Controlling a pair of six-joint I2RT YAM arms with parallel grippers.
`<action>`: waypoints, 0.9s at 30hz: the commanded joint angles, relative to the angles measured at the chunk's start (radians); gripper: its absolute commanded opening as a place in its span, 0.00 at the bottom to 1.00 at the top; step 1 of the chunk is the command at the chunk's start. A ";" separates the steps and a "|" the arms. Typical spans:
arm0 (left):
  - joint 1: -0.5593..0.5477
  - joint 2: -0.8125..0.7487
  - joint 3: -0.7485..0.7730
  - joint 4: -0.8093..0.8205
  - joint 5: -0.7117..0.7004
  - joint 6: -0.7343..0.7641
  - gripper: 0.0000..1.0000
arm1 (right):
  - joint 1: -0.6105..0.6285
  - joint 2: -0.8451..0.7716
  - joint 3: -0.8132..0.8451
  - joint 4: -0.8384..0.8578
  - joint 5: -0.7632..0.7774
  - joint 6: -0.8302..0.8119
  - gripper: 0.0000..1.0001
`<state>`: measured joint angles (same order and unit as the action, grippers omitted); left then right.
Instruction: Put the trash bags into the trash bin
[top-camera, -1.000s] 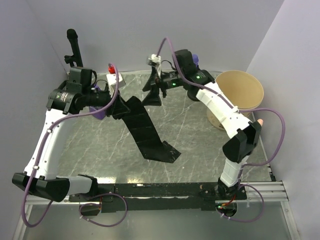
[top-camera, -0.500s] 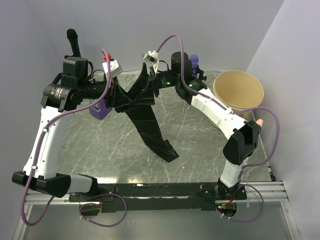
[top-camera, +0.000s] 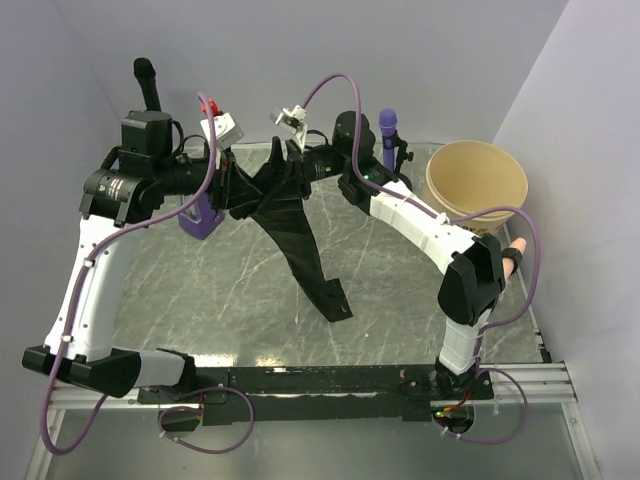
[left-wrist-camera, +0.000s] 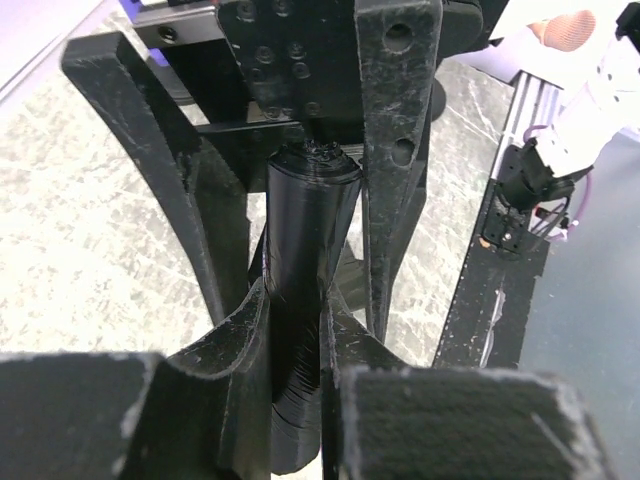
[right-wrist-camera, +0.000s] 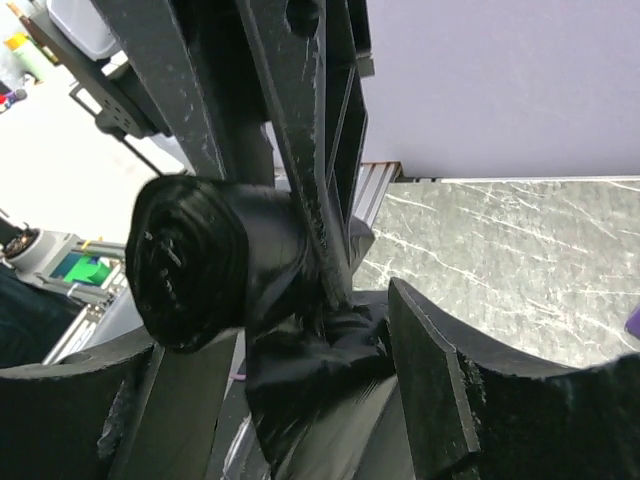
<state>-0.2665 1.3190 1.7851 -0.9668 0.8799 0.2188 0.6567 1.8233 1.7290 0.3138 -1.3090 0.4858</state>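
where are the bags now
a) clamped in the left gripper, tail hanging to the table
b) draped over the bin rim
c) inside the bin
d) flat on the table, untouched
a: the left gripper is clamped on the rolled end of the bags, the tail trails down to the table, and the bin stands apart at the right.

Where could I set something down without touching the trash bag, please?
Free: table front-left, between left arm and trash bag, and front-right, between bag and right arm. Crowded: the back, where left gripper and right gripper meet at the bag.
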 joint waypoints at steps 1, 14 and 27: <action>-0.004 -0.041 0.010 0.048 -0.033 -0.021 0.01 | 0.000 -0.045 -0.017 0.048 -0.027 -0.018 0.66; 0.001 -0.053 -0.009 0.066 -0.074 -0.041 0.01 | -0.006 -0.070 -0.016 0.062 0.014 -0.021 0.03; 0.003 -0.037 -0.032 0.139 -0.217 -0.094 0.01 | -0.057 -0.176 -0.144 0.581 -0.096 0.346 0.08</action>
<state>-0.2935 1.2778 1.7576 -0.8677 0.7746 0.1265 0.6327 1.7206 1.6009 0.4580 -1.3075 0.5354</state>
